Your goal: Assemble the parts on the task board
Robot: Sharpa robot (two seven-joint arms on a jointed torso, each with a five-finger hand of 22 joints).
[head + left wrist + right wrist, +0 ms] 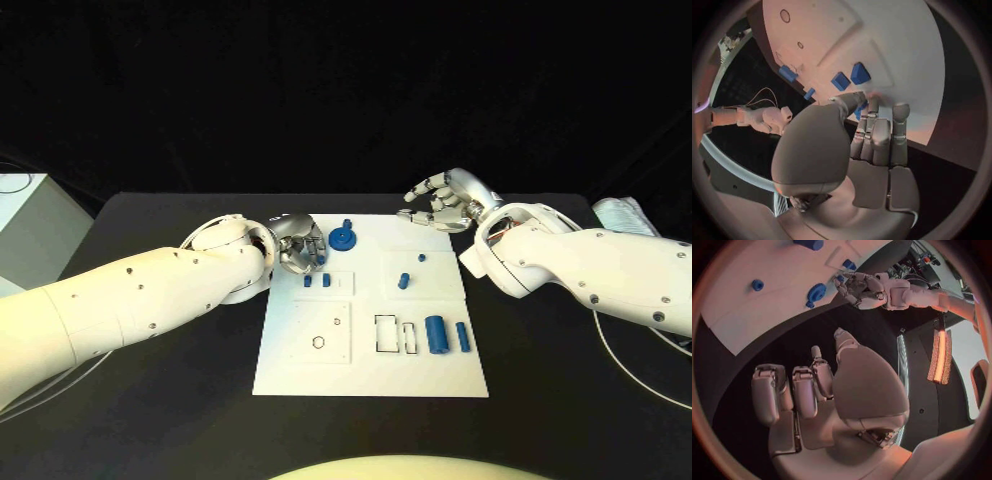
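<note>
The white task board lies mid-table. On it are a round blue part at its far edge, two small blue blocks, two small pieces and two blue cylinders at the right. My left hand hovers at the board's far left corner, right beside the round part. In the left wrist view its fingers lie together, with a bit of blue showing between them and the thumb; whether it is held I cannot tell. My right hand hangs past the far right corner, fingers loosely bent and holding nothing.
The board carries outlined recesses and a raised square at its near half. A white box stands at the table's left edge. Cables trail on the right side. Black table surrounds the board.
</note>
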